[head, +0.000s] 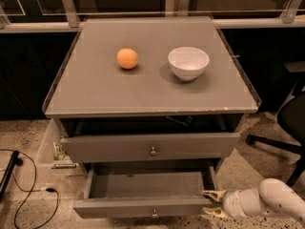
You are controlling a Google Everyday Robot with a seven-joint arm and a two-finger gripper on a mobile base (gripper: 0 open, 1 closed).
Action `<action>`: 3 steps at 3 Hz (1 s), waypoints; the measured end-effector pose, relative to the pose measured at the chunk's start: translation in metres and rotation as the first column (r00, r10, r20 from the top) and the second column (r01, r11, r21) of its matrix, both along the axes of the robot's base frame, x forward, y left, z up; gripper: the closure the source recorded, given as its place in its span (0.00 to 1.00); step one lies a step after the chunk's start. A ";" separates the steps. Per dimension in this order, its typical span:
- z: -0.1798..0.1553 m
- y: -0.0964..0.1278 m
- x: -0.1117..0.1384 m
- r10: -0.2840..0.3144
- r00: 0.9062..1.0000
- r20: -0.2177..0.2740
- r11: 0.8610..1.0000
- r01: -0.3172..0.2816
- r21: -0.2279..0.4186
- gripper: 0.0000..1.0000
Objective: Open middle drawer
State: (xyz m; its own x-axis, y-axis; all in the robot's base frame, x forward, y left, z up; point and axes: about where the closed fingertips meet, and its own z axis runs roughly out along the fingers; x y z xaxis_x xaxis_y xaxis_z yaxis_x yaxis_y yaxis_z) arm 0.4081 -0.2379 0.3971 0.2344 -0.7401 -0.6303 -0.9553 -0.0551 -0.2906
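The grey cabinet [143,94] has its middle drawer [147,185] pulled out, showing a plain grey inside. Its flat front [138,207] has a small round knob [154,213] at the bottom edge of the camera view. My gripper [213,203] is at the right end of that front, one cream finger [212,193] above it and one below, closed on the front's edge. My white arm [271,202] comes in from the lower right. The taller top drawer [152,147] with its larger knob [153,151] is out a little. The lowest drawer is out of view.
An orange [127,58] and a white bowl [188,62] sit on the cabinet top. A black office chair [286,123] stands on the right. Black cables [28,175] lie on the speckled floor on the left, beside a white box [50,149].
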 end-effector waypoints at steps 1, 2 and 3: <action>0.000 0.000 0.000 0.000 1.000 0.000 1.000 0.000 0.000 0.58; 0.000 0.000 0.000 0.000 1.000 0.000 1.000 0.000 0.000 0.35; -0.005 0.012 -0.002 0.025 0.999 -0.022 0.999 -0.025 0.033 0.11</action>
